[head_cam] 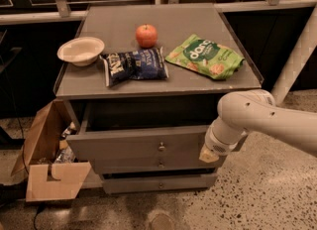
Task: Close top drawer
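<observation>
Gripper point(208, 154): at the end of the white arm point(247, 115), low against the right end of the top drawer's front; its grip state cannot be told.

Top drawer point(124, 147): grey, just left of the gripper, partly pulled out, front standing proud of the cabinet; round knob point(161, 146) left of the gripper.

Middle drawer front point(143, 165): below and left of the gripper.

Bottom drawer front point(159, 182): lower still.

Cabinet top point(163, 83), above the gripper, bearing:
- green snack bag point(205, 56), directly above
- red apple point(146, 35), up-left
- dark blue chip bag point(133, 65), up-left
- white bowl point(81, 50), farthest left

Cardboard box point(47, 159): on the floor, well left of the gripper, beside the cabinet.
</observation>
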Controlling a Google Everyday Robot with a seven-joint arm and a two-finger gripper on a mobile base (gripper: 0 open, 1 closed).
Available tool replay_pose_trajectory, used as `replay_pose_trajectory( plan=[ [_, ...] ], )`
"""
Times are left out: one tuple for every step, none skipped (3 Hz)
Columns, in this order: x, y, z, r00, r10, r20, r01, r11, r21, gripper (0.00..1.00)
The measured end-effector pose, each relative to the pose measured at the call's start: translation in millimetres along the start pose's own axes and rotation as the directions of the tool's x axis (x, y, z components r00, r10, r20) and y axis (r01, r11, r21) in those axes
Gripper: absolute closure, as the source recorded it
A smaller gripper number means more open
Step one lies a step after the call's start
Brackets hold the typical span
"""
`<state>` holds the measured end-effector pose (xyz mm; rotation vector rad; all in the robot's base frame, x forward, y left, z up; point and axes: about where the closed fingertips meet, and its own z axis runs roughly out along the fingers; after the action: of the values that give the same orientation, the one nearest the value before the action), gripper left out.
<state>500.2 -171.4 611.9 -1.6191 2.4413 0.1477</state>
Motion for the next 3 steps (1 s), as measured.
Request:
replay_pose_trajectory(
  plan=[
    [0.0, -0.1, 0.0, 1.0, 0.0, 0.0, 0.0, 1.0, 0.0, 1.0],
    [-8.9, -19.3, 4.8, 1.0, 0.027, 0.005, -0.027, 0.9993, 0.027, 1.0],
    [-10.1, -22.6, 5.5, 1.0, 0.03, 0.005, -0.03, 0.9991, 0.031, 1.0]
  ],
)
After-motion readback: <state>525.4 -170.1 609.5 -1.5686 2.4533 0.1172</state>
